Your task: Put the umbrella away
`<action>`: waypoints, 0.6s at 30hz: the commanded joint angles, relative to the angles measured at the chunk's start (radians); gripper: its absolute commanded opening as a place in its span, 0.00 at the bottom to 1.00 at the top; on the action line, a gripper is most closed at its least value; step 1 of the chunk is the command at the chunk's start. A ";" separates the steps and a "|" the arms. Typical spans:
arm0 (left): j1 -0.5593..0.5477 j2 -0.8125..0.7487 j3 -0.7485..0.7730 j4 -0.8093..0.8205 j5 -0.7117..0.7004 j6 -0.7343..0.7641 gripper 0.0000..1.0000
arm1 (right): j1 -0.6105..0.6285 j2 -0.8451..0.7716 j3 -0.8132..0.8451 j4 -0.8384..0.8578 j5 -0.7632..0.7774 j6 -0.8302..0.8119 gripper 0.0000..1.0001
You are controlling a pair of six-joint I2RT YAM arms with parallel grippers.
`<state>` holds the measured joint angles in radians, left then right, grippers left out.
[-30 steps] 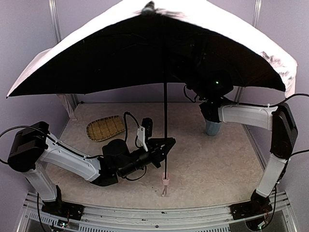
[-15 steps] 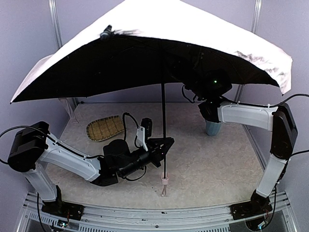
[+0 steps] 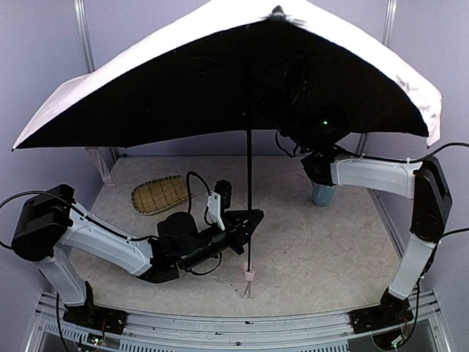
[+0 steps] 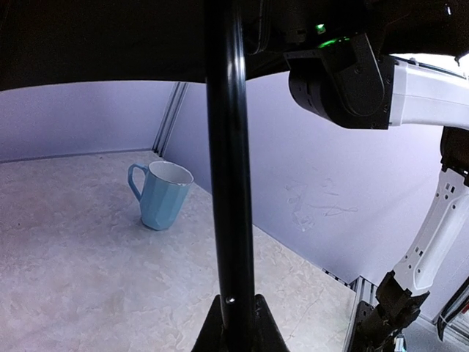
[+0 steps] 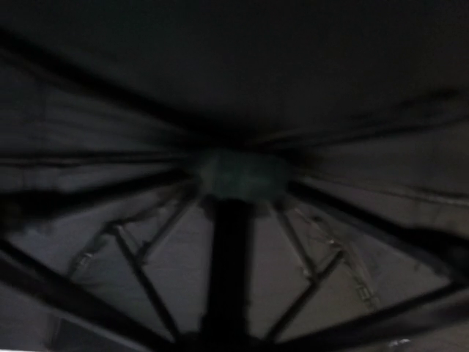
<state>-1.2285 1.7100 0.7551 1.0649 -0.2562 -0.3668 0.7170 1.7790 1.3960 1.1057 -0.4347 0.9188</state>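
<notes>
1. The umbrella (image 3: 220,88) stood open over the table (image 3: 330,249). Its pale pink outer fabric and black lining spanned nearly the whole width of the overhead view.
2. Its thin black shaft (image 3: 249,183) ran straight down from the canopy's peak. The small pale handle (image 3: 250,276) hung at the bottom end, near the front of the table.
3. The left gripper (image 3: 248,222) reached in from the left, well above the table. Its fingers were pressed together on the shaft, pinching it a little above the handle.
4. In the left wrist view, the shaft (image 4: 229,161) rose as a thick black bar from between the two dark fingertips at the bottom edge.
5. The right arm (image 3: 374,176) reached up and leftward beneath the canopy, with a green light showing on its wrist. The right gripper was lost against the black lining, so I cannot tell whether its fingers were spread or pressed together.
6. The right wrist view was dim and blurred. It showed only the underside of the canopy, with ribs fanning out from a central hub (image 5: 238,176).
7. A pale blue mug (image 4: 161,194) stood upright on the table near the back right.
8. A woven tray (image 3: 160,193) lay at the back left, well apart from the shaft.
</notes>
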 commanded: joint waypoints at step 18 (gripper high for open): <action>-0.017 -0.106 0.008 0.002 -0.082 0.123 0.00 | 0.012 -0.134 -0.085 -0.196 0.159 -0.241 0.58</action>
<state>-1.2266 1.6680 0.7483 1.0241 -0.2951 -0.3359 0.7265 1.7245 1.3399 1.0340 -0.3927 0.8330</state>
